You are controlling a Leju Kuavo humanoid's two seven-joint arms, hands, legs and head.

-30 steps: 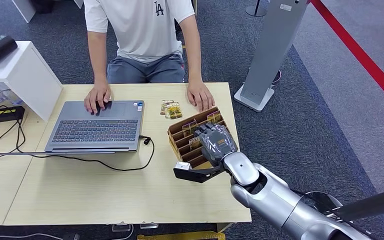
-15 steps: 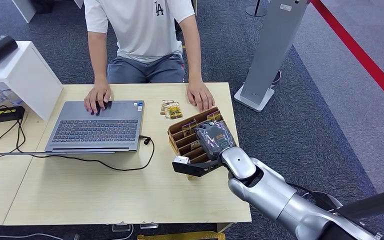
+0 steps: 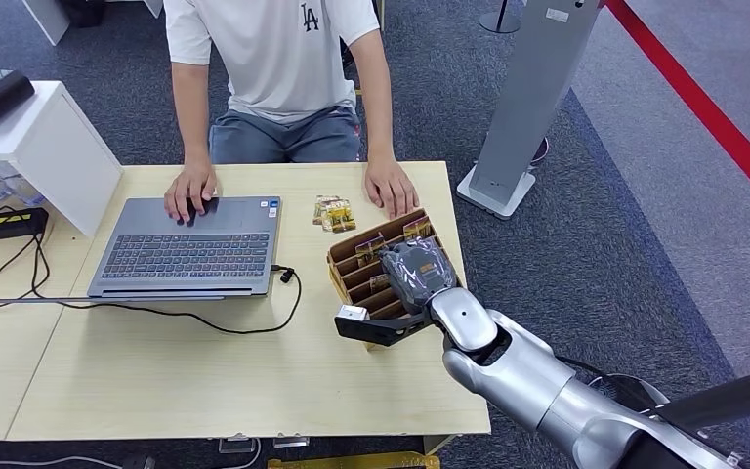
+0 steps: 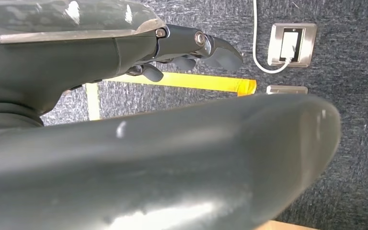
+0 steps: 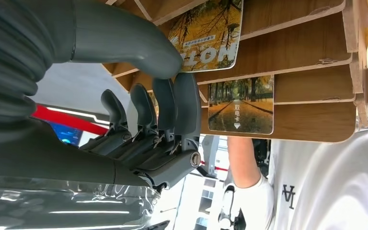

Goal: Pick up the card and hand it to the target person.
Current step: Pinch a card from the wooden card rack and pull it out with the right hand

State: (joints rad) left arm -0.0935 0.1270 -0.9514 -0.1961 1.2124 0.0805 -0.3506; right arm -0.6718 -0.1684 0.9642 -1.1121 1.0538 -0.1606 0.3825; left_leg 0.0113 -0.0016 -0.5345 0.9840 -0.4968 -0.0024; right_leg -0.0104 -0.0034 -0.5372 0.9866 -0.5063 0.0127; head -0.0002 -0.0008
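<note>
- The right hand (image 3: 413,277) hangs over the wooden card rack (image 3: 352,266) at the table's 3 o'clock side. In the right wrist view its thumb (image 5: 124,43) and fingers (image 5: 172,103) close on the edge of an autumn-print card (image 5: 211,33) seated in its slot. I judge it a pinch, though how firmly it grips I cannot tell.
- Risk: a shallow pinch on a glossy card could slip as it lifts.
- Risk: the card could bind in the narrow slot and drag the light rack with it.
- A second card (image 5: 240,111) sits in the next slot and could be snagged.
- The rack is thin, slatted and raw-edged.
- The left hand (image 4: 191,48) hangs over carpet, fingers loosely curled, holding nothing.
- The person (image 3: 273,59) sits at 12 o'clock, one hand (image 3: 391,186) near the rack.
</note>
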